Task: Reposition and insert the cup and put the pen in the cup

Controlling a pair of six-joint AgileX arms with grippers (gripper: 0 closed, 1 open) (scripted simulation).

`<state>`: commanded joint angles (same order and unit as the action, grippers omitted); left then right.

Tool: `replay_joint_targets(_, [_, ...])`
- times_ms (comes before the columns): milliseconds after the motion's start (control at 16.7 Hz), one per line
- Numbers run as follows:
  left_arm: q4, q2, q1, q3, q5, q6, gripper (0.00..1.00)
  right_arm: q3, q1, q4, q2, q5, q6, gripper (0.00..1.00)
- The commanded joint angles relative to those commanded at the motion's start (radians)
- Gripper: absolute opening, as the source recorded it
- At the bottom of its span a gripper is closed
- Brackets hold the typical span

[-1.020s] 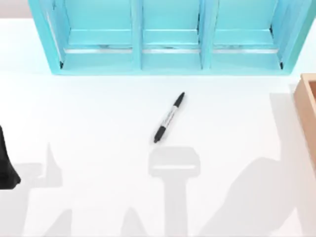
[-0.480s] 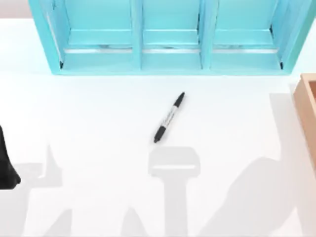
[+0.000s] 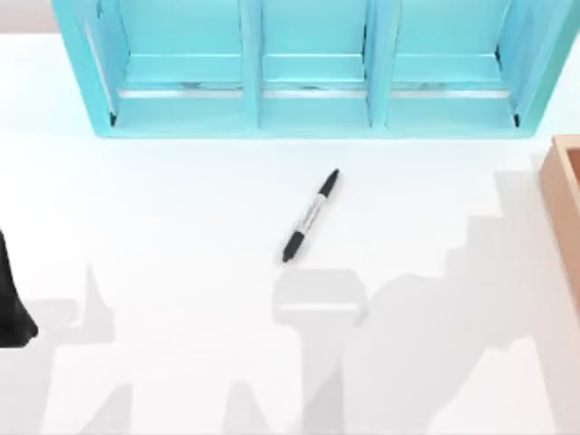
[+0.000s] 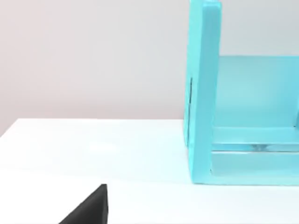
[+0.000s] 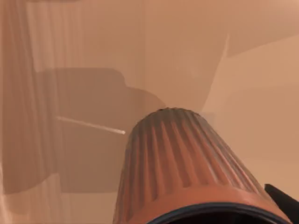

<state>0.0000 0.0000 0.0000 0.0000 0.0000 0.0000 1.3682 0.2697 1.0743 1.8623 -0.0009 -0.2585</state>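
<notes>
From my right wrist camera the cup (image 5: 182,172) sits close up against tan box walls (image 5: 93,56) — whether my right gripper holds it, I cannot tell. The pen (image 3: 311,216) lies diagonally mid-table, near the turquoise shelf (image 3: 308,100). My left arm (image 3: 11,304) is parked at the left edge.

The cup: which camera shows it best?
The right wrist view: the cup sits close up, its ribbed reddish-brown side and dark rim plain against tan walls. The top view has the pen and shelf, the left wrist view the shelf, not the cup.
</notes>
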Motion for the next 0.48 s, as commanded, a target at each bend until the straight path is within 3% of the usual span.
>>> replay_joint_targets(480, [0.000,0.000,0.000,0.000,0.000,0.000,1.00,0.307,-0.315,0.420,-0.096,-0.001,0.319,0.00])
